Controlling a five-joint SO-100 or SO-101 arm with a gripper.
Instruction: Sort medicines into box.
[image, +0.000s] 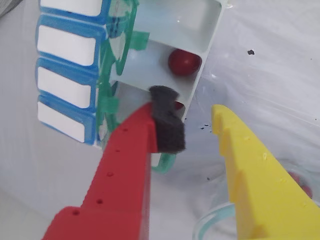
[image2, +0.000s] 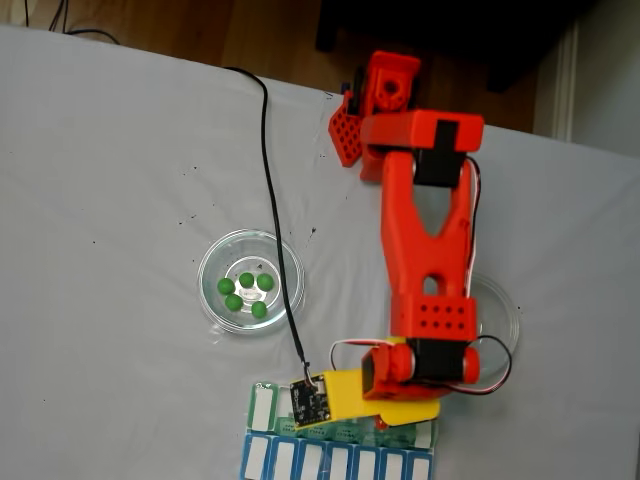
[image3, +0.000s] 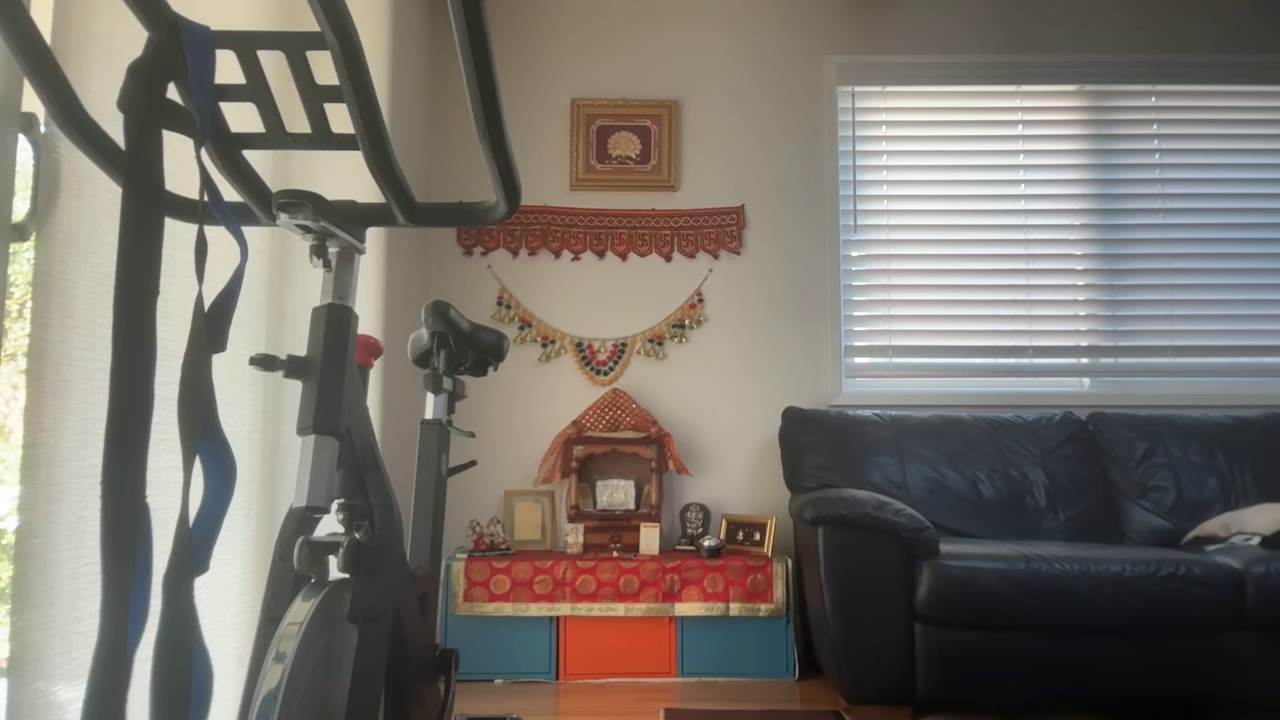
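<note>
In the wrist view, the blue and white pill row is far left of the claw. Next to it is the box, with its green lids flipped open. One red ball sits in an open cup of the box, just past the claw tips. A bit of another red ball peeks out in the next cup, right behind the dark pad on the red finger. The claw is open a little and holds nothing. The yellow finger is off to the right, over the white table. Under it is a glass dish, and something red shows there, but it is too blurry to tell how many balls.

In the fixed view, five green balls wait in a dish left of the claw, well apart from it.

So I think the job has just begun. About two red balls are in. All the green ones are left.
</note>
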